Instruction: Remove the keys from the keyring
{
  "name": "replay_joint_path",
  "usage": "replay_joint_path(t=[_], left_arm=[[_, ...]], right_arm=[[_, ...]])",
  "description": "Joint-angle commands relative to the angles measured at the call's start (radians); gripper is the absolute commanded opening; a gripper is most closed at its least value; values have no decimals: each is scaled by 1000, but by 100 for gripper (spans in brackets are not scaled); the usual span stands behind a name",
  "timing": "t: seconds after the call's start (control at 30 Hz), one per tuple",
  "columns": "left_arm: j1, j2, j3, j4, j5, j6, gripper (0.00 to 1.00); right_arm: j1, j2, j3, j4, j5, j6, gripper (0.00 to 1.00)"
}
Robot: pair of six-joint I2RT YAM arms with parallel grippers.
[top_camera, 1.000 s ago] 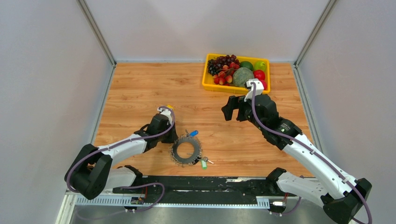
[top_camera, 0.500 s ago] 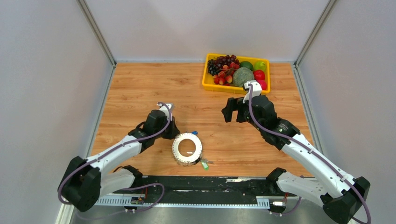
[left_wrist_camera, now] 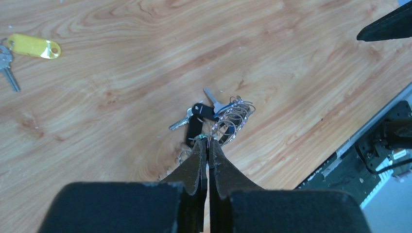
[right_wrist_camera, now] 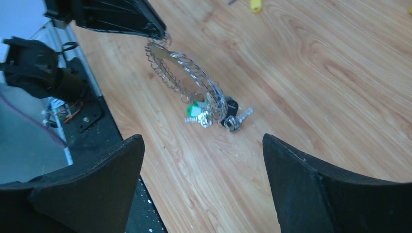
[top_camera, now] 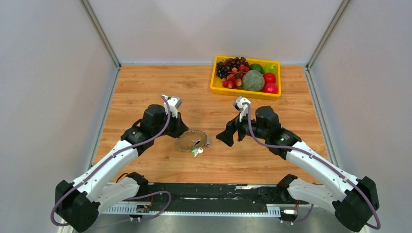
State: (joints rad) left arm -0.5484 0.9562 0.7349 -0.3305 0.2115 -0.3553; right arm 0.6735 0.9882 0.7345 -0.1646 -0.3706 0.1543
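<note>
The left pincer (left_wrist_camera: 208, 143) pinches the rim of the keyring (right_wrist_camera: 187, 80), which hangs tilted below it, the keys (right_wrist_camera: 214, 114) at its low end touching the bench (right_wrist_camera: 316, 73). The right pincer (right_wrist_camera: 203, 141) is spread wide, near the ring, not touching. A yellow key (left_wrist_camera: 29, 46) lies well apart.

The top view looks down from high above the near edge over the whole surface (top_camera: 145, 87). The left wrist view sits close behind the left pincer (left_wrist_camera: 208, 144) and faces right. The right wrist view sits behind the right pincer (right_wrist_camera: 201, 141) and faces left. All three views share the keyring (top_camera: 191, 141) and the keys (top_camera: 197, 150).
</note>
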Motion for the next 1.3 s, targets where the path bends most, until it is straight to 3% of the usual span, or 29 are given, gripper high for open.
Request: replay_joint_path(t=[0.0, 0.23, 0.47, 0.7, 0.83, 1.0, 1.1, 1.27], left_arm=[[-1, -25, 88, -22, 74, 48, 0], [-1, -19, 217, -177, 129, 123, 0], [-1, 80, 519, -496, 63, 382, 0], [-1, 219, 681, -579, 146, 536, 0], [-13, 233, 619, -505, 178, 545, 0], [-21, 131, 476, -312, 154, 511, 0], [-22, 93, 415, -249, 145, 422, 0], [-21, 124, 555, -273, 169, 199, 0]], right_arm=[[29, 2, -4, 142, -174, -58, 92], [113, 26, 11, 150, -144, -113, 87], [120, -32, -9, 189, -29, -113, 82], [121, -132, -81, 257, -18, -129, 81], [120, -134, -126, 293, -42, -148, 78], [120, -120, -135, 296, -27, -182, 79], [120, -105, -132, 298, 21, -190, 79], [120, -85, -128, 306, 98, -185, 75]])
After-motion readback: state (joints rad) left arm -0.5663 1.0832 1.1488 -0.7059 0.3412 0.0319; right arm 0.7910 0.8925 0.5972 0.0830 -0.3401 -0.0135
